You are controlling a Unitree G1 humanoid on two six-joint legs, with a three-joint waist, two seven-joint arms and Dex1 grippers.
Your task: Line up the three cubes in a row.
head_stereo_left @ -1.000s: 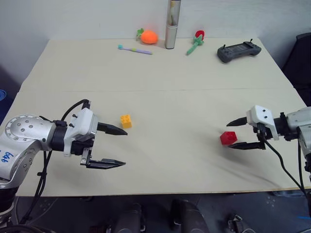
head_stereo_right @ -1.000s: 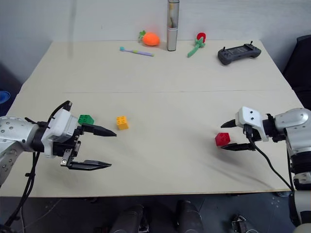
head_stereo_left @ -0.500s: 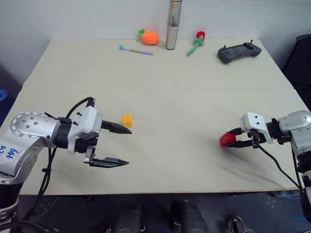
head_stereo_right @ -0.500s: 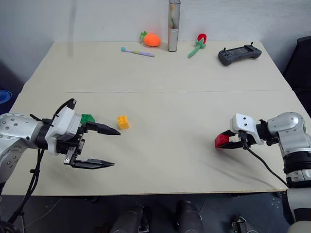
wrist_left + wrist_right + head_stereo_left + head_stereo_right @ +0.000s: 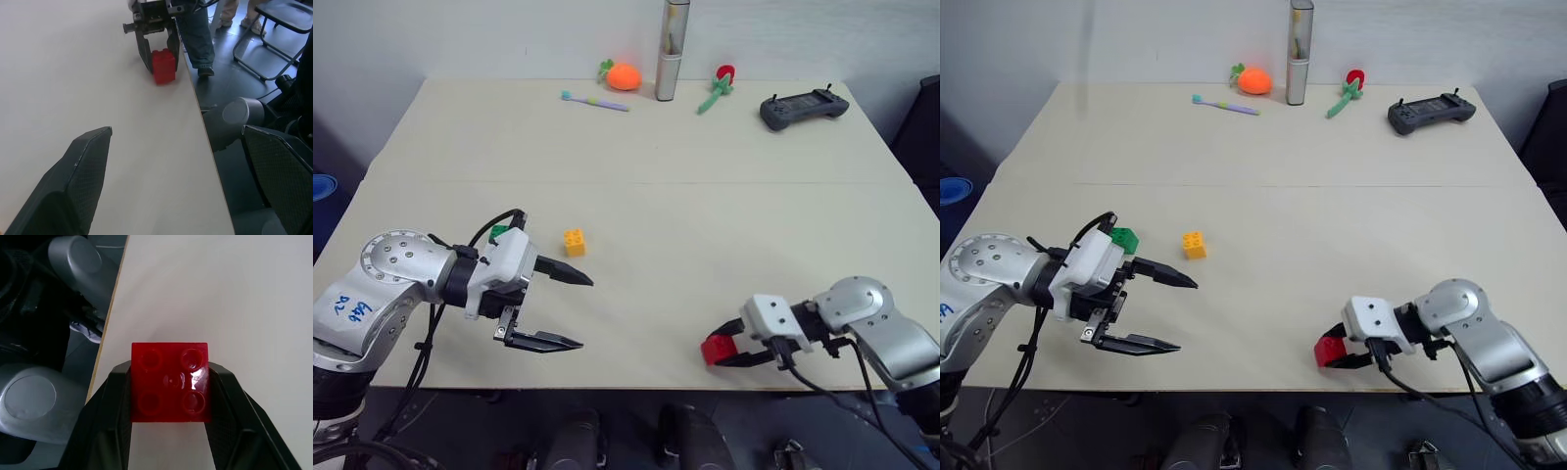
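Three cubes sit on the pale table (image 5: 705,206), still scattered, not yet in a row. My right gripper (image 5: 722,352) is clamped on the red cube (image 5: 716,351), down by the table's near edge. The yellow cube (image 5: 574,241) lies well away toward my left side, farther from the edge, and the green cube (image 5: 1123,239) sits just beyond my left gripper (image 5: 568,311), whose fingers are spread wide and hold nothing. As I judge it, the coming move turns on this: the red cube is to be set down and let go here by the near edge, away from that pair, which my left arm is nearer to
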